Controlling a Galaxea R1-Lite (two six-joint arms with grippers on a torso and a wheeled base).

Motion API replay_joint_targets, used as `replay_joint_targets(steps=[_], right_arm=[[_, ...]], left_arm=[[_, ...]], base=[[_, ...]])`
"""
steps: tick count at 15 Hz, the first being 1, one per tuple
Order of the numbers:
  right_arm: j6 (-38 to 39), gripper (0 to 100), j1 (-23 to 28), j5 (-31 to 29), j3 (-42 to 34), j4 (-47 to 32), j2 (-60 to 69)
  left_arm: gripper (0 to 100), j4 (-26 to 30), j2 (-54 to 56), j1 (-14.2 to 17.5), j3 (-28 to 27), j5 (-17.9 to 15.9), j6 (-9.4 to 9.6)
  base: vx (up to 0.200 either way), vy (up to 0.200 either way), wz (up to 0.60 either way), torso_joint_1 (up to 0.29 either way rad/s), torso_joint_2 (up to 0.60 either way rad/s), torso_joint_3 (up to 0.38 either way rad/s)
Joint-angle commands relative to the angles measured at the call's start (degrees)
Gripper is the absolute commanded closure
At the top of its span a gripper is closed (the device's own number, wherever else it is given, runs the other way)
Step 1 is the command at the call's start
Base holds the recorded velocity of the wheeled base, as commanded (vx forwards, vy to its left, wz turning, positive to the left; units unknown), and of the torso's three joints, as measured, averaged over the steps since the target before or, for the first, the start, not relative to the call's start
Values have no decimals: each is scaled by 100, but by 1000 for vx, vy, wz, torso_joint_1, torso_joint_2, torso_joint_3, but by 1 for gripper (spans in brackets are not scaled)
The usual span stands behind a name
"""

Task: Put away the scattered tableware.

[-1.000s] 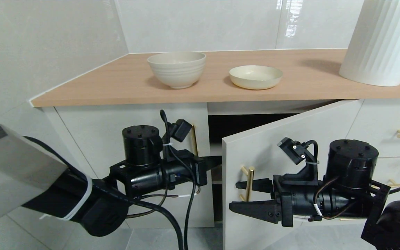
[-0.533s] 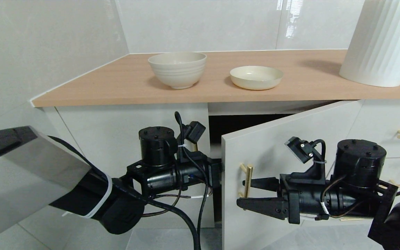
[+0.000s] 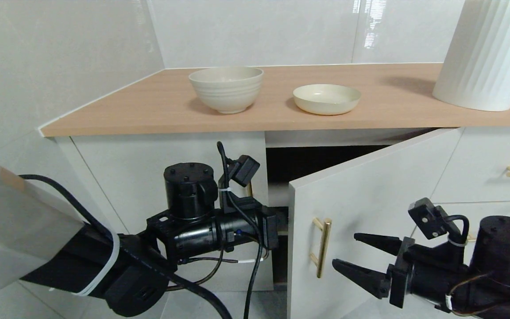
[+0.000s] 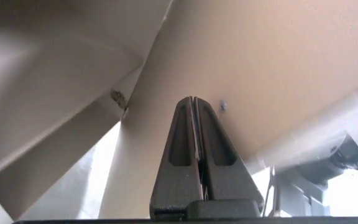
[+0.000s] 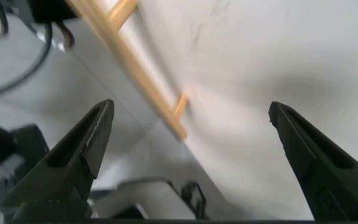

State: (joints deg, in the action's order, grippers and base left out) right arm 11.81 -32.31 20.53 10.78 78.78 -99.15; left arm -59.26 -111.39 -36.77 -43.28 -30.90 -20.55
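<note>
Bowl (image 3: 226,88) and shallow dish (image 3: 326,98) sit mouth-up on the counter (image 3: 148,110). The left tool (image 4: 193,99) is closed at the cabinet door (image 3: 370,190) edge, and the right tool (image 3: 345,249) is open beside its vertical handle (image 3: 323,247).

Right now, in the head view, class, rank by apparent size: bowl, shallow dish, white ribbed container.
1. white ribbed container, partly cut off.
2. bowl.
3. shallow dish, almost as wide but far lower.
</note>
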Motion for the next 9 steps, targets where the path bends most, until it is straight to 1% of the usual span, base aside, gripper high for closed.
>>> replay_joint_targets(steps=[1,2,3,4,5,7,9], right_arm=[[-144,0,22,-278,-181,-1075,1460],[-153,0,66,-620,188,-2015,1925],[-162,0,66,-1016,496,-2789,2198],[-390,0,22,-1631,856,-3905,2532],[-548,0,22,-1851,1023,-4388,2664],[-557,0,31,-1860,1058,-4459,2760],[-557,0,22,-1851,1049,-4476,2778]], left_arm=[[100,-16,240,3,179,-3,-10],[100,-16,223,-6,144,-3,-1],[100,-16,214,-24,135,-12,-10],[100,-7,196,-67,162,-3,-10],[100,2,187,-76,162,-3,-10],[100,-7,143,-94,135,-3,-10],[100,2,82,-182,100,-3,-10]], base=[[0,0,0,0,0,0],[0,0,0,0,0,0],[0,0,0,0,0,0],[0,0,0,0,0,0],[0,0,0,0,0,0],[0,0,0,0,0,0],[0,0,0,0,0,0]])
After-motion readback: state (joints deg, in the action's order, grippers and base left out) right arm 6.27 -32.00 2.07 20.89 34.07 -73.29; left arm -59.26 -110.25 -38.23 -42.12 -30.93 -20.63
